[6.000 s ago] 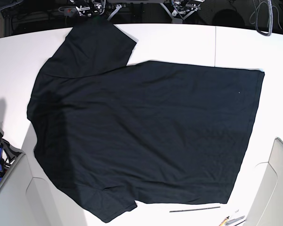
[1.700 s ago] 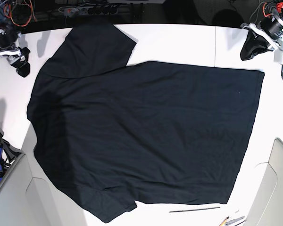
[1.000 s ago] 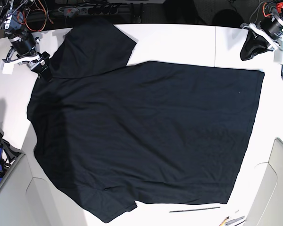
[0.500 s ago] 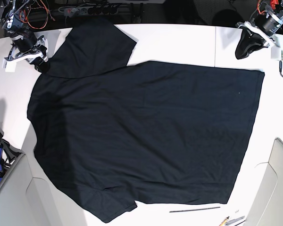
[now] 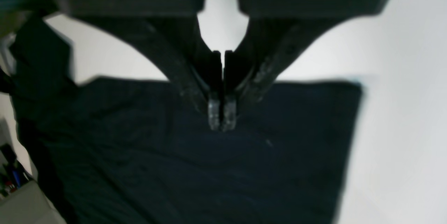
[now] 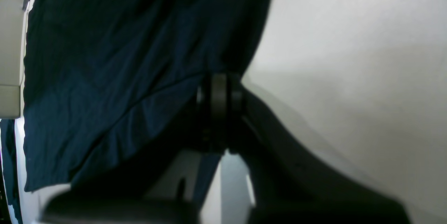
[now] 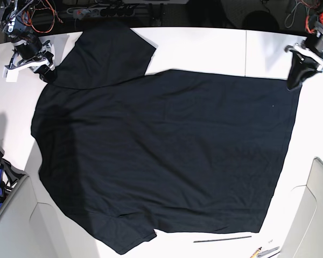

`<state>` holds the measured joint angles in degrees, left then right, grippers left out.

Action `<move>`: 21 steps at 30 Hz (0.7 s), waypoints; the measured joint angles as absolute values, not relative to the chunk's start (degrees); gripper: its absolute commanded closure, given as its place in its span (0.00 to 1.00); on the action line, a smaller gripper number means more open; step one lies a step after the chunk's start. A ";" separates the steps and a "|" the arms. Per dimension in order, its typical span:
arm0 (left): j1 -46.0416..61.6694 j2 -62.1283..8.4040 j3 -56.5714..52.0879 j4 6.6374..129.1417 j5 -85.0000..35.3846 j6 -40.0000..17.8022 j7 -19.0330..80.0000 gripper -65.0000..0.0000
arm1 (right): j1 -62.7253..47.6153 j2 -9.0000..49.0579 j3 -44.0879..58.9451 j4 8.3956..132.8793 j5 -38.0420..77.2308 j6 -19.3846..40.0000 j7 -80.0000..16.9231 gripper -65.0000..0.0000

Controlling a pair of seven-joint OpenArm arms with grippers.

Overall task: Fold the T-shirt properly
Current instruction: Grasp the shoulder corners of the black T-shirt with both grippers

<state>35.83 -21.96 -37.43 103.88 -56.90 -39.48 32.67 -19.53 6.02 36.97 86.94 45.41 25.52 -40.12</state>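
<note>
- No readable writing shows on the black T-shirt (image 7: pixel 161 150), spread flat on the white table (image 7: pixel 204 45).
- Left tool (image 7: pixel 295 80): clenched, empty, held high near the hem corner.
- Right tool (image 7: pixel 47 74): clenched at the shoulder edge; whether it pinches fabric is unclear.

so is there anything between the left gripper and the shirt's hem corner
Nothing: in the base view the shut left gripper hovers well above the T-shirt near the hem corner, only open air between them.
</note>
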 measured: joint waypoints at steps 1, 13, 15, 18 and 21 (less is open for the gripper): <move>35.42 -22.81 -38.48 103.88 -56.86 -39.48 33.26 0.94 | -19.53 6.02 36.97 86.94 45.41 25.54 -40.12 1.00; 26.83 -25.76 -41.91 89.86 -51.72 -35.40 34.00 0.56 | -19.53 6.02 36.97 86.94 47.13 26.26 -40.10 1.00; 24.64 -26.06 -41.91 84.12 -53.82 -35.33 36.82 0.56 | -19.49 6.00 36.95 86.94 47.13 26.85 -40.12 1.00; 22.15 -26.85 -41.80 77.54 -58.28 -35.38 38.81 0.56 | -19.38 6.02 36.93 86.94 47.13 26.85 -40.12 1.00; 21.23 -27.33 -41.87 74.17 -60.51 -35.42 39.00 0.56 | -19.38 6.02 36.93 86.94 47.13 26.85 -40.12 1.00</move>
<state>21.23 -27.33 -41.87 74.17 -60.51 -35.42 39.00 -19.38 6.02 36.93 86.94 47.13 26.85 -40.12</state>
